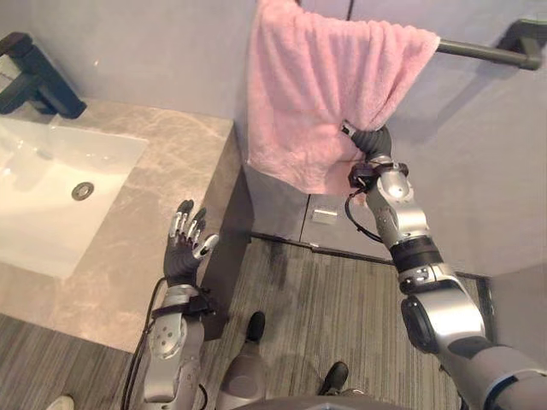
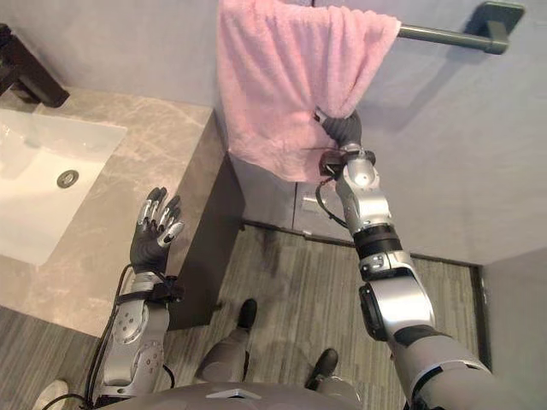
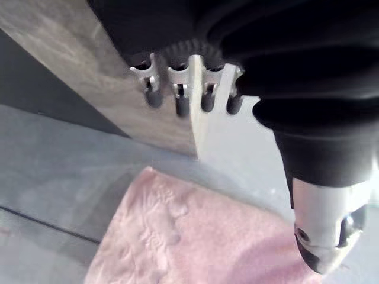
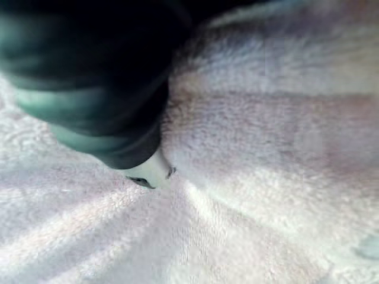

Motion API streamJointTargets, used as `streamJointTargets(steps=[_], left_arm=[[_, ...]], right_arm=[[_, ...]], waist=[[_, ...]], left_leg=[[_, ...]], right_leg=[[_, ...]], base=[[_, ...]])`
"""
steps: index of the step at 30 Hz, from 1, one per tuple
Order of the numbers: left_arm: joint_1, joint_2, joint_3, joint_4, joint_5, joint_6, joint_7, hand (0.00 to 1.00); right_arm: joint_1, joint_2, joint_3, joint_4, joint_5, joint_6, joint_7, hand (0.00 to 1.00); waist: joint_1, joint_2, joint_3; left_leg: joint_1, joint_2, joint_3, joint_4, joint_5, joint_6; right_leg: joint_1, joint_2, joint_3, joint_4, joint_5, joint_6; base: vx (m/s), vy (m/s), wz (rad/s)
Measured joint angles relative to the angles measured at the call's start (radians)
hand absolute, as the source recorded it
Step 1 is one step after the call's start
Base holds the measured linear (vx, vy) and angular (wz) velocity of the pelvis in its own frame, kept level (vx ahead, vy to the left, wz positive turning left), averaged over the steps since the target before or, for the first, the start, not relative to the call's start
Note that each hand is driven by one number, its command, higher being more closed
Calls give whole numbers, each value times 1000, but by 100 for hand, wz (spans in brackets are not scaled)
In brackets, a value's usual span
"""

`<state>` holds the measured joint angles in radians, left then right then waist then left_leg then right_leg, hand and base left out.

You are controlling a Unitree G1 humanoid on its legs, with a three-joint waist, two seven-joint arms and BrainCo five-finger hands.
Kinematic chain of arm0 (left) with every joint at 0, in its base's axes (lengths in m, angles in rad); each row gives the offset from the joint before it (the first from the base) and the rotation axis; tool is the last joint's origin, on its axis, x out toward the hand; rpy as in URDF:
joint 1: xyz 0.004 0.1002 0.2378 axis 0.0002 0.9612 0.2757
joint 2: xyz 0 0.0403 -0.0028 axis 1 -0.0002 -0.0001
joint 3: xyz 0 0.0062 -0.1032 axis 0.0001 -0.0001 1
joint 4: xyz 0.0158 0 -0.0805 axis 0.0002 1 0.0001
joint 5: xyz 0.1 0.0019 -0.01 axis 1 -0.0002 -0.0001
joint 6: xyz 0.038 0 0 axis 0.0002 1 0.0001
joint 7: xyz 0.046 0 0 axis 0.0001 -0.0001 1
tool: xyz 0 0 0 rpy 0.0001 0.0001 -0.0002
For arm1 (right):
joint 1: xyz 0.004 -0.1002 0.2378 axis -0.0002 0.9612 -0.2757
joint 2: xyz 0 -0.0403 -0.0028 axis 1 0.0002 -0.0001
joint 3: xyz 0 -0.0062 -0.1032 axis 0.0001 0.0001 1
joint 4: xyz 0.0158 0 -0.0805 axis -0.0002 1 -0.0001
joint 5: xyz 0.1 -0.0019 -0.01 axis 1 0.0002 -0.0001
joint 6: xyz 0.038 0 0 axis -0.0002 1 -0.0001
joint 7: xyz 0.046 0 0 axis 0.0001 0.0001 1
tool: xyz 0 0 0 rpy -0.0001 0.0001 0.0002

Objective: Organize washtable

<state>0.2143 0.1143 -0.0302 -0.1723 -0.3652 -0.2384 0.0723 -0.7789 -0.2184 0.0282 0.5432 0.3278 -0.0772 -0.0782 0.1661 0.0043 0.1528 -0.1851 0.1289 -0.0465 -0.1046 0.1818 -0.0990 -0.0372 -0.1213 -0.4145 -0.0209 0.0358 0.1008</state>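
Two hands: the left hand [image 1: 186,243] hangs over the right side edge of the bench [image 1: 154,171], fingers straight and spread, holding nothing. The right hand [image 1: 369,141] is raised to the lower right edge of the towel [image 1: 316,94].
Right hand state: the fingers are closed on the cloth, gripping it. In the right wrist view, folds radiate from the hand. This suggests a gather.
Towel position: draped over the towel bar [image 1: 483,53] on the wall, just past the end of the bench. It sits on the bar's left part, and the right part is bare.
Probable step: spreading or straightening the towel along the bar.
Risk 1: the towel slides off the bar to the floor [image 1: 342,299]. Cause: a downward or outward pull on one edge, since only the drape holds the cloth on the bar.
Risk 2: the cloth escapes the hand partway through the move. Cause: a shallow hold on thick pile.
Risk 3: the towel is dragged askew when the hand withdraws. Cause: fingertips caught in the pile.
Risk 4: the left hand strikes the bench edge. Cause: it is close to the edge during any body shift.
Sink [image 1: 51,196] and faucet [image 1: 38,81]: well apart from both hands, so no hazard is expected.
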Motion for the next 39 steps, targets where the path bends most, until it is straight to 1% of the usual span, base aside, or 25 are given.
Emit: streamJointTargets(steps=[2, 3, 5, 6, 7, 8, 10, 12, 14, 15, 19, 20, 22, 23, 25, 29, 31, 32, 34, 35, 39], left_arm=[[-11, 12, 3, 21, 3, 5, 10, 0], [-22, 16, 5, 21, 21, 7, 19, 0], [-44, 21, 5, 23, 38, 9, 27, 0], [-69, 22, 8, 26, 39, 9, 30, 0], [-95, 22, 13, 34, 39, 9, 37, 0], [-115, 23, 16, 47, 38, 9, 41, 0], [-148, 25, 24, 75, 39, 9, 51, 0], [-166, 27, 25, 95, 39, 9, 65, 0], [-202, 31, 26, 118, 38, 10, 77, 0], [-217, 33, 24, 130, 38, 10, 80, 0], [-342, 46, 15, 235, 38, 15, 118, 0], [-368, 49, 11, 258, 38, 18, 129, 0], [-433, 56, -8, 318, 38, 22, 149, 0], [-479, 57, -16, 365, 38, 31, 165, 0], [-549, 58, -21, 434, 37, 41, 189, 0], [-672, 61, -40, 533, 35, 43, 225, 0], [-725, 71, -42, 589, 22, 44, 241, 0], [-755, 85, -43, 612, 19, 45, 251, 0], [-785, 97, -41, 624, 17, 46, 268, 0], [-811, 98, -39, 642, 15, 46, 275, 100], [-829, 107, -13, 644, -3, 48, 308, 100]], right_arm=[[62, 2, 1, -50, -4, -8, 2, 100], [90, 2, 2, -83, -4, -8, 3, 100], [127, 3, 6, -119, -4, -10, 9, 100], [152, 3, 14, -147, -4, -18, 14, 100], [160, 7, 21, -165, -5, -26, 22, 100], [161, 9, 26, -174, -5, -26, 26, 100], [176, 10, 47, -201, -5, -28, 37, 100], [193, 24, 59, -221, -4, -27, 44, 100], [202, 43, 78, -238, -3, -28, 53, 100], [203, 43, 88, -238, -1, -28, 57, 100], [203, 68, 138, -248, 10, -26, 63, 100], [203, 80, 148, -255, 30, -26, 67, 100], [200, 97, 181, -271, 51, -26, 68, 100], [195, 109, 198, -271, 82, -25, 68, 100], [179, 119, 238, -271, 93, -25, 68, 100], [175, 120, 292, -275, 159, -25, 68, 100], [174, 122, 320, -275, 165, -25, 68, 100], [174, 123, 337, -275, 166, -25, 68, 100], [172, 122, 345, -276, 166, -26, 68, 100], [173, 122, 348, -276, 166, -26, 68, 100], [172, 128, 364, -277, 166, -30, 68, 100]], waist=[[-11, -18, -13], [-20, -26, -18], [-25, -33, -25], [-31, -36, -27], [-46, -35, -28], [-51, -35, -28], [-54, -38, -33], [-58, -42, -52], [-72, -44, -61], [-72, -44, -61], [-78, -48, -68], [-80, -48, -68], [-99, -48, -70], [-109, -50, -72], [-125, -50, -74], [-136, -49, -88], [-138, -50, -95], [-150, -48, -99], [-160, -48, -99], [-160, -48, -99], [-160, -48, -99]], left_leg=[[7, 2, 28, 0, -6, 0], [13, 2, 43, 0, -6, 0], [25, 2, 62, 1, -11, 1], [32, 2, 75, 1, -13, 1], [36, 2, 82, 0, -14, 1], [41, 3, 91, 0, -15, 1], [52, 5, 112, 0, -20, -2], [57, 8, 130, 0, -26, -3], [65, 8, 147, 0, -31, -3], [69, 8, 153, 1, -32, -3], [84, 9, 182, 8, -34, -5], [89, 9, 192, 9, -35, -7], [91, 9, 204, 9, -35, -7], [92, 10, 209, 9, -35, -7], [93, 11, 223, 9, -36, -8], [93, 11, 243, 10, -36, -8], [102, 10, 262, 10, -36, -8], [103, 10, 262, 10, -36, -8], [103, 11, 264, 10, -36, -8], [101, 11, 268, 10, -36, -9], [99, 10, 284, 10, -36, -9]], right_leg=[[-8, -1, 29, -6, 8, 1], [-11, -3, 43, -6, 11, 0], [-12, -5, 62, -6, 14, 1], [-12, -6, 76, -7, 16, 1], [-12, -7, 82, -7, 18, 0], [-13, -7, 91, -8, 21, 0], [-13, -6, 112, -13, 27, 0], [-13, -4, 130, -28, 36, 0], [-13, -5, 145, -31, 38, 0], [-13, -5, 150, -31, 38, 0], [-13, -4, 175, -32, 44, -2], [-13, -4, 184, -32, 44, -2], [-14, -4, 189, -35, 46, -4], [-16, -4, 195, -36, 48, -5], [-23, -3, 209, -39, 53, -7], [-32, -3, 226, -43, 56, -8], [-32, -3, 241, -43, 56, -8], [-33, -3, 244, -43, 56, -9], [-36, -3, 248, -43, 55, -10], [-39, -3, 250, -42, 55, -10], [-50, -3, 262, -39, 55, -10]], base=[[4, 17, -44], [10, 14, -37], [10, 13, -32], [1, 14, -29], [-9, 17, -26], [-12, 15, -22], [-4, 7, -32], [19, -7, -28], [29, -5, -20], [32, -3, -20], [32, -5, -18], [17, -2, -21], [12, -1, -14], [7, -2, -13], [8, 0, -19], [21, -7, -14], [37, -17, -17], [29, -18, -15], [16, -12, -6], [11, -7, -7], [10, -2, -8]])
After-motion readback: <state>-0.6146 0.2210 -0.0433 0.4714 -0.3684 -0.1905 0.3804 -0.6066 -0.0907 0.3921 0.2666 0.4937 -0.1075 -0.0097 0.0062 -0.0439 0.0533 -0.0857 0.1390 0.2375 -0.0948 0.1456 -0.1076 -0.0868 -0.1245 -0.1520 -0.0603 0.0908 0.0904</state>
